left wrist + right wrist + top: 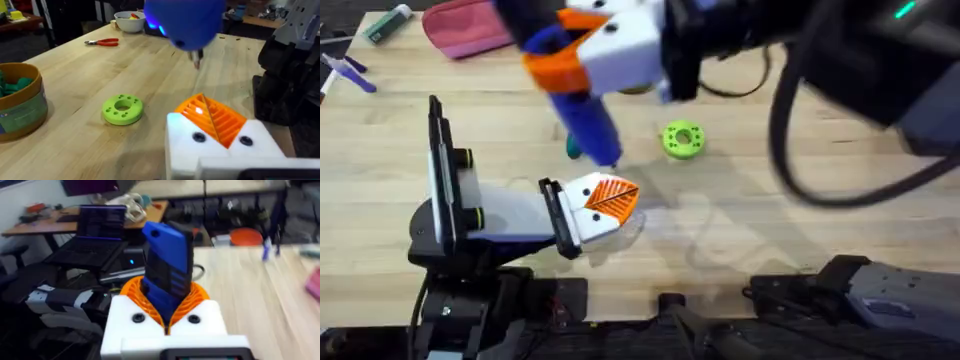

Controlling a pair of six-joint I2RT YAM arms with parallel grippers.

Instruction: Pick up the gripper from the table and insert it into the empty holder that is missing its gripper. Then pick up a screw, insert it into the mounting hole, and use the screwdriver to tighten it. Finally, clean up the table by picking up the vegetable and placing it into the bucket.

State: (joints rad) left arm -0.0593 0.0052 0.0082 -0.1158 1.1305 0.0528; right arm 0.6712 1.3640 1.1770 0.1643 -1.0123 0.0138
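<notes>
Overhead view: my right pincer [582, 52] is clenched on the blue screwdriver [582, 118], whose thin bit points down just above my left pincer [608, 203]. My left pincer rests low on the bench [800, 240], its orange ribbed tips pressed together with nothing visible between them. Taking the left pincer as landmark: the green ring [682, 139] lies on its far side, near; the tan bucket [20, 102] stands left of the ring in the left wrist view, with green things inside; red pliers [102, 42] and a white bowl [129, 21] lie well apart, farther back. I cannot make out the screw or its mounting hole. The step in hand looks like tightening. To do it well, I should keep the screwdriver upright, bring the bit squarely over the screw head before pressing, and hold my left pincer steady.
</notes>
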